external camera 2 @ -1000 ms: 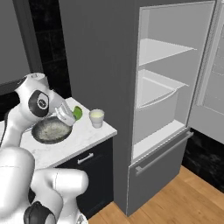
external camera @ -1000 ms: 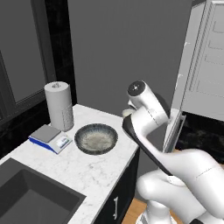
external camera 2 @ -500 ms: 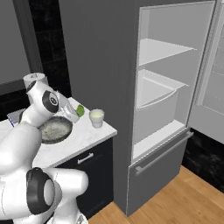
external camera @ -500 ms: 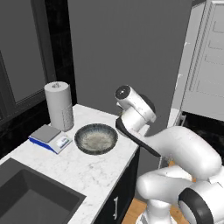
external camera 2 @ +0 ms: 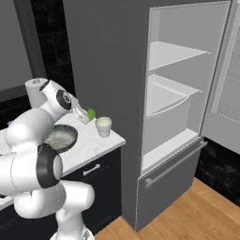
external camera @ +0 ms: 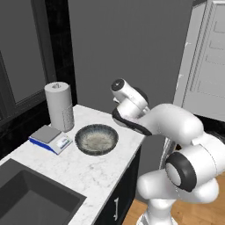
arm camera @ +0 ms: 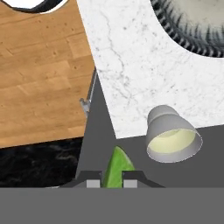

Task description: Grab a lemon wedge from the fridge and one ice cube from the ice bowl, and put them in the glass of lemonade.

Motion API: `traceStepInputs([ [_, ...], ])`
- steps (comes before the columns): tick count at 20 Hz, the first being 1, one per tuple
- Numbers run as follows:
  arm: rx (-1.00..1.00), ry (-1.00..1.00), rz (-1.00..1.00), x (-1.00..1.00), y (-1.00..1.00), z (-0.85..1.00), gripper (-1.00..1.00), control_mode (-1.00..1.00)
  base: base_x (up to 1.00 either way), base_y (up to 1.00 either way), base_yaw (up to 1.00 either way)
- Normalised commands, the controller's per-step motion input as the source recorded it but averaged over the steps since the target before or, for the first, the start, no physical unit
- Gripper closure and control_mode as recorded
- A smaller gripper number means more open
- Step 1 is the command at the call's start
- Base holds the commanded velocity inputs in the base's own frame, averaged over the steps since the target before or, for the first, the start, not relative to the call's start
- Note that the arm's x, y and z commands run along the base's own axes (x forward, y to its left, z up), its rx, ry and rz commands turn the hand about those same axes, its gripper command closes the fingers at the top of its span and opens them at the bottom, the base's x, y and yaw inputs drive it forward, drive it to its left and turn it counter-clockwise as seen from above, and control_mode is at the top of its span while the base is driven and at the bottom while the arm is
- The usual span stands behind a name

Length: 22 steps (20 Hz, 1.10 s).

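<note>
A small yellow-green lemon wedge [arm camera: 116, 170] sits pinched between my two fingertips, and my gripper [arm camera: 112, 180] is shut on it. From the right base view, the gripper [external camera 2: 86, 114] hovers above the counter with the wedge [external camera 2: 92, 113] at its tip, just left of the glass of lemonade [external camera 2: 103, 126]. In the hand view the glass [arm camera: 173, 140] stands at the counter's edge, a little to the right of the wedge. The ice bowl [external camera: 96, 139] [external camera 2: 61, 137] [arm camera: 197, 22] rests further along the counter. To the right the fridge [external camera 2: 173, 108] stands open, its shelves pale.
A paper-towel roll [external camera: 59, 105] and a flat kitchen scale [external camera: 49, 137] stand behind the bowl on the marble counter [arm camera: 144, 74]. A dark sink [external camera: 30, 197] lies at the near left. The open fridge door [external camera: 206, 66] hangs at the right.
The arm's upper links have swung left over the counter. The gripper with the wedge has crept slightly toward the glass.
</note>
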Motion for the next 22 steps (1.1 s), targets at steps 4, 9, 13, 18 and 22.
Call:
traceStepInputs([
  [4, -0.04, 0.0, 0.0, 0.32, 0.0, -0.35, 1.0, -1.0, 0.0, 0.0, 0.0],
  [9, -0.05, 0.0, 0.0, 0.33, 0.0, -0.4, 1.0, -1.0, 0.0, 0.0, 0.0],
  [13, -0.03, 0.0, 0.0, 0.33, 0.0, -0.28, 1.0, -1.0, 0.0, 0.0, 0.0],
  [18, -0.02, 0.0, 0.0, 0.41, 0.0, -0.21, 1.0, -1.0, 0.0, 0.0, 0.0],
  [22, -0.02, 0.0, 0.0, 0.44, 0.0, -0.2, 1.0, -1.0, 0.0, 0.0, 0.0],
])
